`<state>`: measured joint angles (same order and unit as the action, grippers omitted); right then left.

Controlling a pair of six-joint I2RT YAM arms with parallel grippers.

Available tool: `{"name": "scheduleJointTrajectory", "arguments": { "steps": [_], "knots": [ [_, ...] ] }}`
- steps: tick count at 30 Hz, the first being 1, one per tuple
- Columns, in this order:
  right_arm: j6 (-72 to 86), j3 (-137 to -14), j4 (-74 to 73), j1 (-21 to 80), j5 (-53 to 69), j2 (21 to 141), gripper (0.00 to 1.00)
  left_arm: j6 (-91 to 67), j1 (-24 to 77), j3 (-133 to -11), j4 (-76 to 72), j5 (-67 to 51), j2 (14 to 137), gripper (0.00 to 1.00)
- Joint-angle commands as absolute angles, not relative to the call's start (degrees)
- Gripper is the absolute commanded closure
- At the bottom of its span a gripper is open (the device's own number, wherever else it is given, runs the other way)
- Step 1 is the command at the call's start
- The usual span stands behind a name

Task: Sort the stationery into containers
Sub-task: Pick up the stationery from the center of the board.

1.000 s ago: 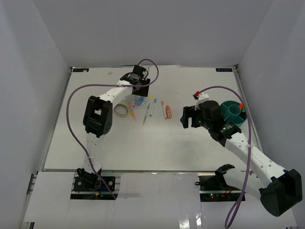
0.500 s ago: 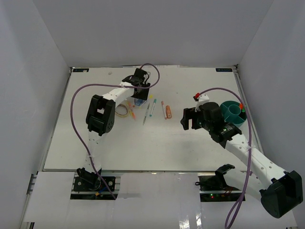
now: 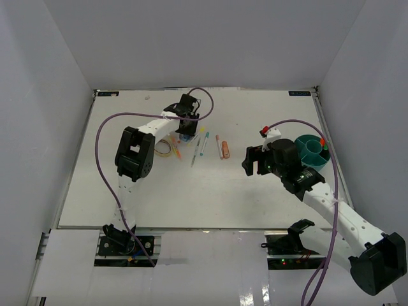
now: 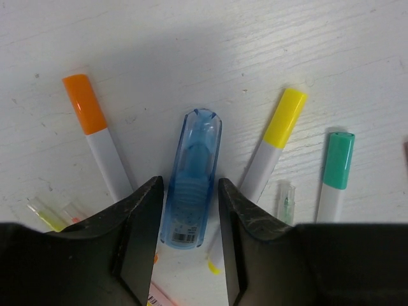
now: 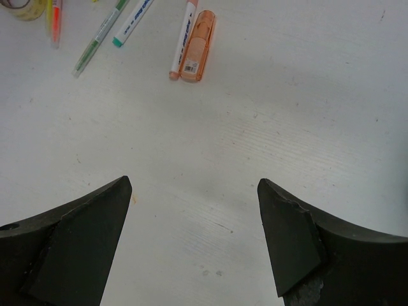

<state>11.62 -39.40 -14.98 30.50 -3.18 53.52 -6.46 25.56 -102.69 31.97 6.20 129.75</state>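
Observation:
My left gripper (image 3: 187, 129) is low over the stationery cluster at the table's back middle. In the left wrist view it (image 4: 190, 180) is open, its jaws closely straddling the lower half of a light blue highlighter (image 4: 194, 146) that lies on the table. Beside it lie an orange-capped pen (image 4: 95, 134), a yellow-capped pen (image 4: 280, 127) and a green-capped pen (image 4: 336, 166). A salmon highlighter (image 3: 225, 149) (image 5: 196, 44) lies to the right. My right gripper (image 3: 247, 159) (image 5: 194, 180) is open and empty above bare table. The teal organiser cup (image 3: 312, 150) stands behind it at the right.
A beige roll of tape lies left of the pens. Thin pens (image 3: 204, 143) lie between the blue and salmon highlighters. An orange-tipped item (image 3: 323, 141) sticks out of the cup. White walls close in the table (image 3: 159, 191) on three sides.
My left gripper has turned and come down over the blue highlighter, its jaws now on either side of it. My right arm has shifted slightly towards the front.

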Motion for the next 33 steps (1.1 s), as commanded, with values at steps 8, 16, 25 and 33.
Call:
{"name": "scheduleJointTrajectory", "arguments": {
  "steps": [8,16,25,33],
  "knots": [
    [11.95,-39.55,-13.8,30.67,-3.43,51.33,0.14,-4.4,25.22,-101.78,32.52,5.27,126.57,0.69],
    [11.95,-40.69,-14.15,30.59,-2.55,51.24,0.14,-2.46,25.22,-102.31,31.82,4.75,122.27,0.75],
    [13.62,-47.54,-15.81,30.59,1.48,53.52,0.14,2.63,28.29,-94.15,25.5,-1.12,109.44,0.76],
    [15.64,-58.35,-17.58,30.59,8.0,59.67,0.13,6.59,35.15,-72.88,11.35,-13.79,90.98,0.78]
  ]
}}
